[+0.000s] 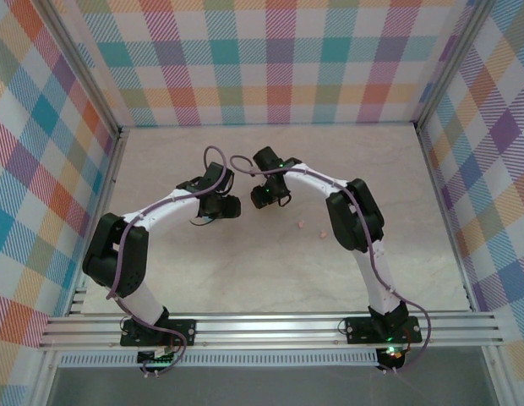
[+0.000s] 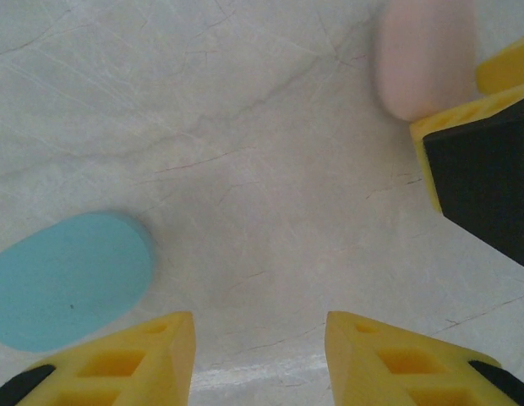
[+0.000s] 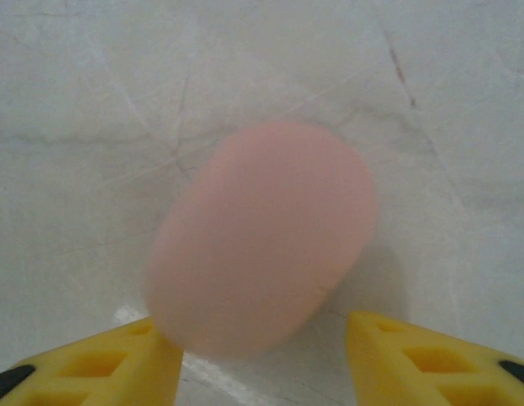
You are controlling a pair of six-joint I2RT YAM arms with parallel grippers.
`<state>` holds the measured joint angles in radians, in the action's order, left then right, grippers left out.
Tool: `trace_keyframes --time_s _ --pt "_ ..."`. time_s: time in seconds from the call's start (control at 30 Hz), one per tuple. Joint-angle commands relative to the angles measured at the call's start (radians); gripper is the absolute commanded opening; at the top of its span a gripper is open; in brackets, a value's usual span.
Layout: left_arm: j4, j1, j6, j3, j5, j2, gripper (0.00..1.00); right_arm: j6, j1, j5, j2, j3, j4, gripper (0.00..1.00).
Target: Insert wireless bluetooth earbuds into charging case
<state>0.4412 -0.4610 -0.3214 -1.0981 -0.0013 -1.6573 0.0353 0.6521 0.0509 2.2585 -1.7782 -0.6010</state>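
**Pink Case Framed by Spread Right Jaws, Buds Lying Aside**

The pink case (image 3: 262,237) is seen, blurred, directly ahead of the right gripper (image 3: 258,326), whose yellow fingers (image 3: 439,355) are spread wide to either side of the case's near end. Nothing is clamped. Whether the finger at the left of the wrist view touches the case cannot be told. The case's long axis is set on a diagonal to the line between the fingertips, leaning from near-left to far-right in that view. A square pinch is therefore judged to call for a turn of the wrist first.

The left gripper (image 2: 258,326) is likewise held open and empty, over bare table (image 2: 245,169) just beside the pink case. The blue case (image 2: 68,279) lies on the far side of that gripper from the pink case, well apart from it.

Two tiny pink earbuds (image 1: 301,225) are made out from above on the table — off from the pink case on the right arm's side and towards the bases. The right arm is judged the nearer to both the pink case and these buds. Neither bud is yet seated, so the task is reckoned to be at an early stage.
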Motion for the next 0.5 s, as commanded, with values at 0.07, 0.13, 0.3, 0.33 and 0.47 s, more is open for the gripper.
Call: trace_keyframes --time_s 0.07,0.13,0.3,0.33,0.47 --pt "0.014 0.013 0.018 0.021 -0.008 0.043 0.46 -0.033 0.006 0.024 -0.026 0.012 0.021 0.47" --pt "0.017 0.016 0.021 0.026 -0.011 0.053 0.45 -0.035 0.006 0.033 -0.025 0.014 0.026 0.47" --pt "0.033 0.040 0.016 0.044 -0.021 0.104 0.47 0.012 0.005 0.037 -0.051 0.003 0.004 0.54" --pt "0.036 0.045 0.017 0.047 -0.023 0.118 0.47 0.039 0.004 0.031 -0.065 0.003 0.004 0.55" --pt "0.042 0.064 0.018 0.057 -0.028 0.159 0.48 0.054 0.006 -0.074 -0.083 0.002 0.054 0.61"
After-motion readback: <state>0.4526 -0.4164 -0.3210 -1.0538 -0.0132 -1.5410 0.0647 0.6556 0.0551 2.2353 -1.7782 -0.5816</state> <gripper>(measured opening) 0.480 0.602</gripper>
